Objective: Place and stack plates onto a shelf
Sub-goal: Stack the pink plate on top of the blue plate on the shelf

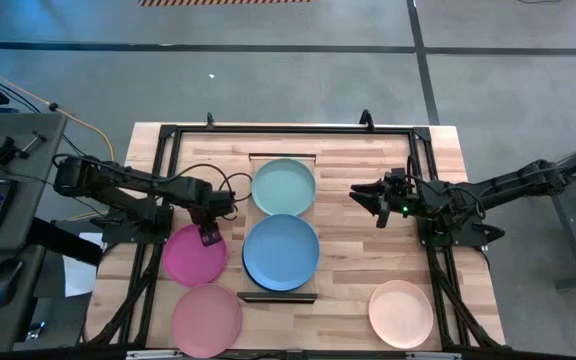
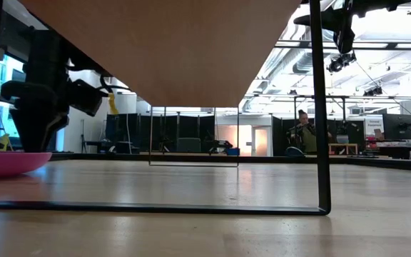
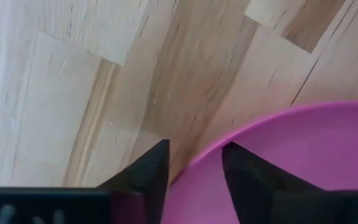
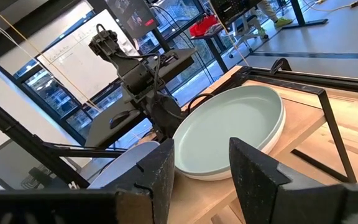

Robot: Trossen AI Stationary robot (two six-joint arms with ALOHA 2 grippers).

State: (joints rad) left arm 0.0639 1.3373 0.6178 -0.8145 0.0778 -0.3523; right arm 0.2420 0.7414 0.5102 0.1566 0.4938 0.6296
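The left gripper (image 3: pixel 194 165) straddles the magenta plate's (image 1: pixel 193 255) rim near the tabletop's left edge – fingers apart, one on each side; the right gripper (image 1: pixel 368 200) hovers open beside the shelf (image 1: pixel 283 158).

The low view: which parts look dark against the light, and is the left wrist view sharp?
Low view: the shelf underside and left gripper stand dark against the bright room behind. Left wrist view: the fingers straddling the magenta plate rim look soft and blurred; the wood grain is clearer.
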